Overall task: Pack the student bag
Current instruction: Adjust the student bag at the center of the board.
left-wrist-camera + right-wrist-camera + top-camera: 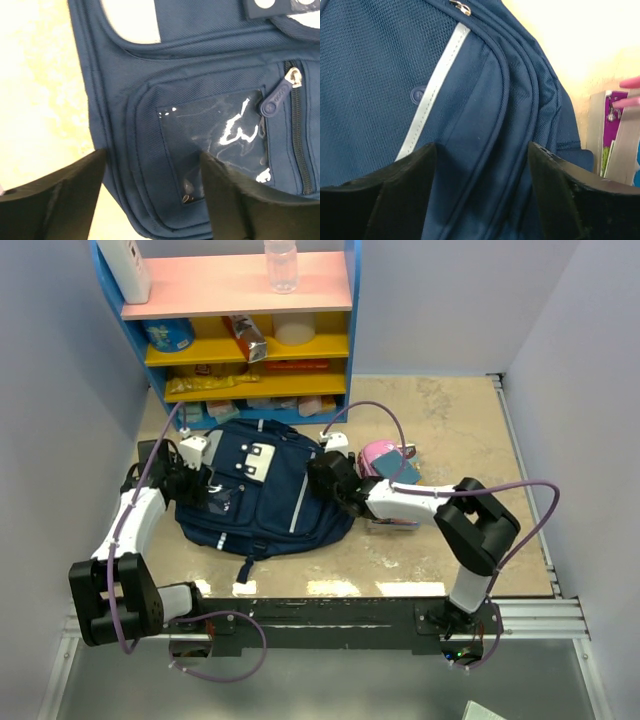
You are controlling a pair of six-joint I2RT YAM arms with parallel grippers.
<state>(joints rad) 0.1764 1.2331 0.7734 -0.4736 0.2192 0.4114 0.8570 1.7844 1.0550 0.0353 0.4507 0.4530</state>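
The student bag (pixel 270 510), navy with thin grey stripes and a white patch, lies flat in the middle of the table. My left gripper (pixel 196 480) is at its left edge. In the left wrist view that gripper (pixel 152 152) is open and straddles the bag's (pixel 200 70) rim, one finger over the table, the other on the clear window pocket (pixel 215 130). My right gripper (pixel 326 480) is at the bag's right side. It (pixel 481 145) is open too, with folded piping of the bag (pixel 370 75) between its fingers, beside a grey stripe (pixel 432 95).
A pink pencil case (pixel 385 455) lies just right of the bag, with books (pixel 395 522) under the right forearm, their edges (pixel 615 135) showing in the right wrist view. A blue shelf unit (pixel 240 340) with snacks and a bottle (pixel 281 265) stands behind. Walls close both sides.
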